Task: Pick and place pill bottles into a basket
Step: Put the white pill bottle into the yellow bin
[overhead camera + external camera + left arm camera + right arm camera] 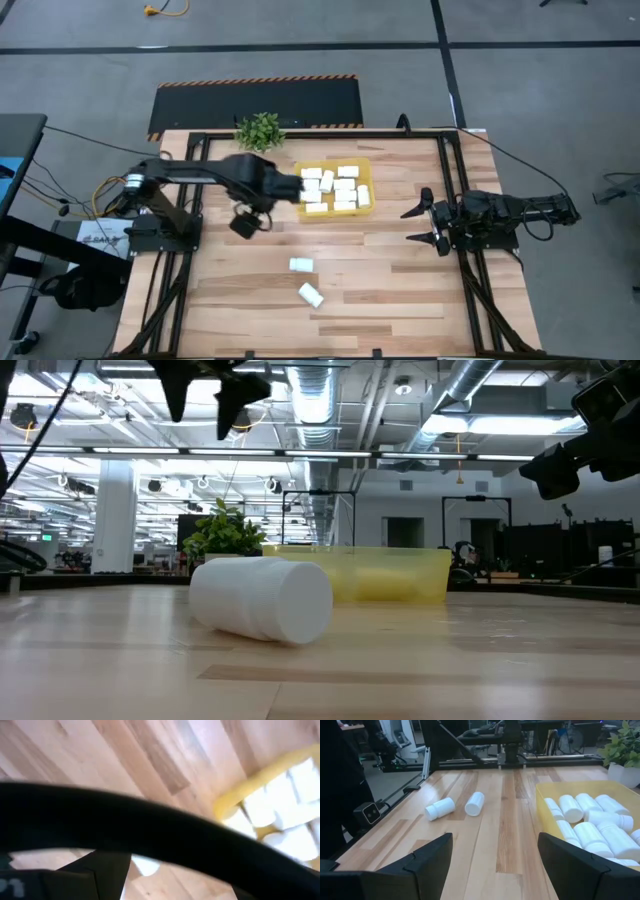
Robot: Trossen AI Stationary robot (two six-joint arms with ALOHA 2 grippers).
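Two pill bottles (302,265) lie on their sides on the bare bench (380,290), well apart from the basket (364,170). The left pincer (297,187), at the basket's edge, is nearer them; I cannot tell whether it is spread. The right pincer (420,224) waits spread at the far side.

From overhead we look straight down on the whole worktop (400,290). Our low camera sits at worktop level, facing the room. Both wrist cameras share the basket (580,787) with the 2 others.
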